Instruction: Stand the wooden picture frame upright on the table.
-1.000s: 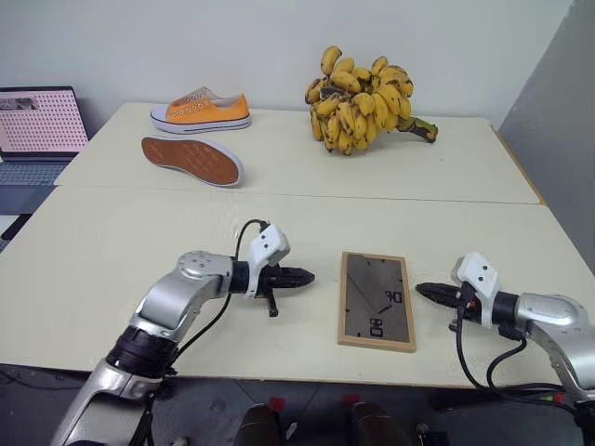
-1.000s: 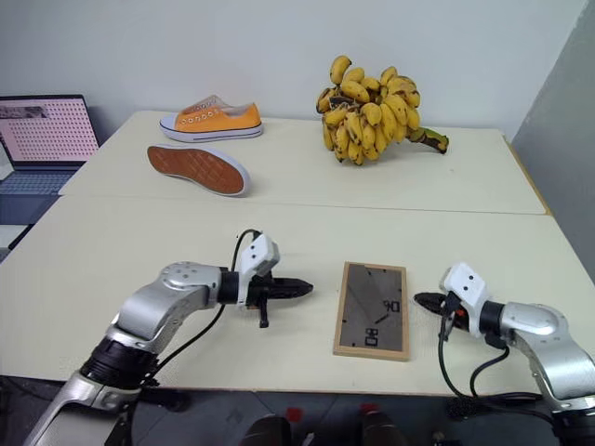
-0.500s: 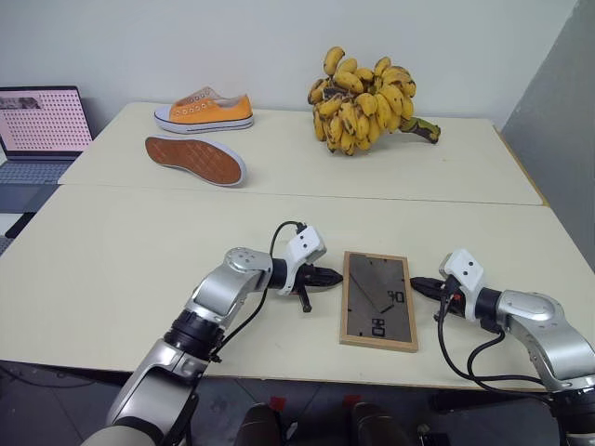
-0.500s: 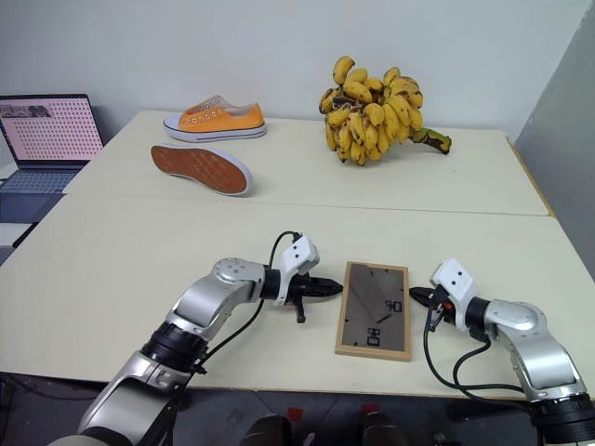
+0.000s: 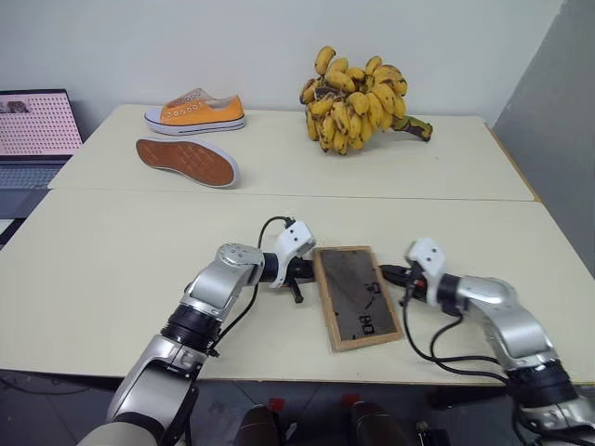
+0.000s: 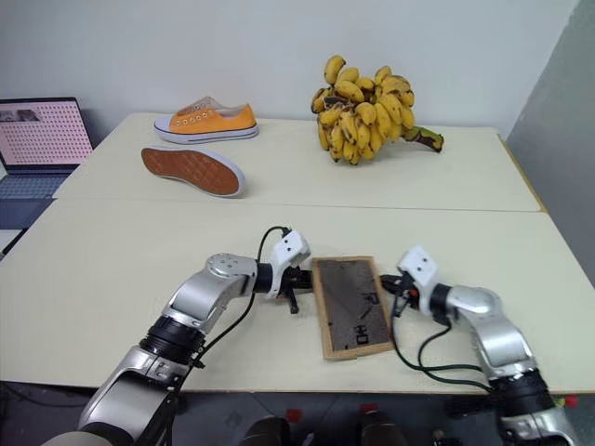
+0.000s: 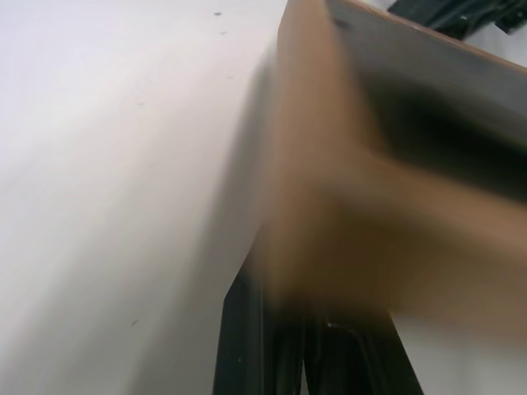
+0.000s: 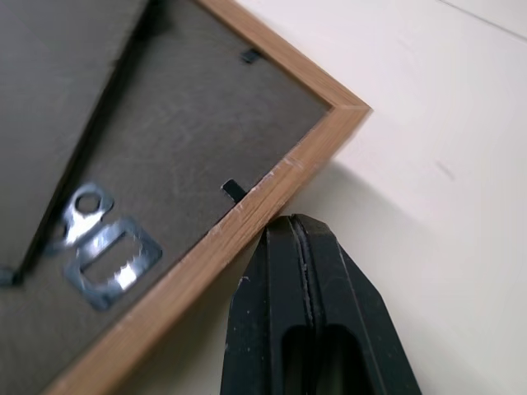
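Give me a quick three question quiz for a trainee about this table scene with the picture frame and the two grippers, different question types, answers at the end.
1. True or false: the wooden picture frame stands upright on the table.
2. Which face of the frame is up? A) portrait front B) dark back C) cannot tell
3. Fill in: the left gripper and the right gripper sit at opposite long ____ of the frame, fingers shut.

Key
1. False; it is only tilted, its left side raised.
2. B
3. edges
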`<state>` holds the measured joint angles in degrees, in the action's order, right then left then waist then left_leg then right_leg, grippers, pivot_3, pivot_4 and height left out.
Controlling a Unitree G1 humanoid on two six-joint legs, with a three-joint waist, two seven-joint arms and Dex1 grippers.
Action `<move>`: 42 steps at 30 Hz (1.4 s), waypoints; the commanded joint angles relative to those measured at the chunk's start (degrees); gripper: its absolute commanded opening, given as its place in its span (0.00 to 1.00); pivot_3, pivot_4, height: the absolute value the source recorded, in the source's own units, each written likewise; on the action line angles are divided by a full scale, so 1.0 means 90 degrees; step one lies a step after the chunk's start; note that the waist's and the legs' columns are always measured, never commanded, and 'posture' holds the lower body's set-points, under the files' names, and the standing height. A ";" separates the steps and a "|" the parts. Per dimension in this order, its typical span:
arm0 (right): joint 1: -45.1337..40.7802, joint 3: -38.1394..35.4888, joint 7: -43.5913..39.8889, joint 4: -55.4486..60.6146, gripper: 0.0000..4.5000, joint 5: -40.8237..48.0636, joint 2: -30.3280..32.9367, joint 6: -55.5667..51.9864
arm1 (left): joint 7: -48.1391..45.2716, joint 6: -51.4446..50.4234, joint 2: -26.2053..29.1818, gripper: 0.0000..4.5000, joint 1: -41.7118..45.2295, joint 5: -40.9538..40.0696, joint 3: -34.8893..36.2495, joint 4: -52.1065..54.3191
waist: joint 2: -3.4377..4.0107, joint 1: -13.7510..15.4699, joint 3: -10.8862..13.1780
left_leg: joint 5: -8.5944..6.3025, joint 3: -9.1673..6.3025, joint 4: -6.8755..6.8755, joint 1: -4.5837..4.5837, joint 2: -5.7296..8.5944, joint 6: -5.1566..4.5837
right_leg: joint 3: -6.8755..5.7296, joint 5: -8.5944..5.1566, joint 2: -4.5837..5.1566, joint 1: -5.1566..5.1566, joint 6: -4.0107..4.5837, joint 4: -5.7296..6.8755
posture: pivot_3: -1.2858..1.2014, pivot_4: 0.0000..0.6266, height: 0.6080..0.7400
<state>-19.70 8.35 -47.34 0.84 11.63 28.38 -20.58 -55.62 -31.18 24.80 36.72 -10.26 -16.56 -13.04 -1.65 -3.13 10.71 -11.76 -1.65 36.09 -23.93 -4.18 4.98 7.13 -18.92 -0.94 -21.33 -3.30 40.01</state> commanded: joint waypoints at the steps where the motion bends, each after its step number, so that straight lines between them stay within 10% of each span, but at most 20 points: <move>1: -0.0557 0.0268 -0.0033 -0.0425 0.00 -0.0151 -0.0335 0.0200 | 0.0003 -0.0076 0.0428 0.01 -0.0176 -0.0119 0.0471 0.0555 | 0.0000 0.0000 0.0000 | 0.0000 0.0000 0.0000 -0.0003 -0.0002 0.0000 | 0.0000 0.0000 0.0000 -0.0003 0.0000 -0.0001 | 0.52 0.24 1.00; 17: -0.0374 0.0244 -0.1307 -0.0851 0.00 -0.0311 0.0952 0.0982 | -0.1762 -0.1084 0.3357 0.01 -0.2590 -0.1590 0.1517 0.3886 | 0.0014 0.0048 0.0011 | -0.0002 0.0008 -0.0015 -0.0002 -0.0012 0.0001 | -0.0003 -0.0005 0.0001 -0.0011 0.0010 -0.0005 | 0.52 0.24 1.00; 30: 0.1383 -0.0082 -0.3446 0.1043 0.00 0.1028 0.2927 -0.0006 | -0.1108 -0.1164 0.2496 0.01 -0.1497 -0.1390 0.0681 0.3196 | 0.0017 0.0069 0.0013 | 0.0005 0.0004 0.0003 0.0002 -0.0003 -0.0011 | 0.0008 -0.0016 -0.0001 0.0001 -0.0028 -0.0007 | 0.52 0.24 1.00; 42: 0.1165 0.0013 -0.2457 0.1127 0.00 0.1014 0.1797 -0.0299 | -0.1443 -0.0802 0.2789 0.01 -0.1376 -0.1078 0.0565 0.2690 | 0.0014 -0.0010 0.0014 | 0.0005 0.0003 0.0002 0.0002 -0.0002 -0.0011 | 0.0006 -0.0016 -0.0001 0.0000 -0.0028 -0.0005 | 0.52 0.24 1.00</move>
<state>-7.76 8.62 -70.56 9.29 19.74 45.17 -22.27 -68.00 -39.48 48.93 23.11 -20.70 -11.23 11.35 -1.52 -3.22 10.83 -11.72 -1.62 36.11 -23.93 -4.19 4.89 7.19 -19.06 -0.94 -21.34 -3.54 39.96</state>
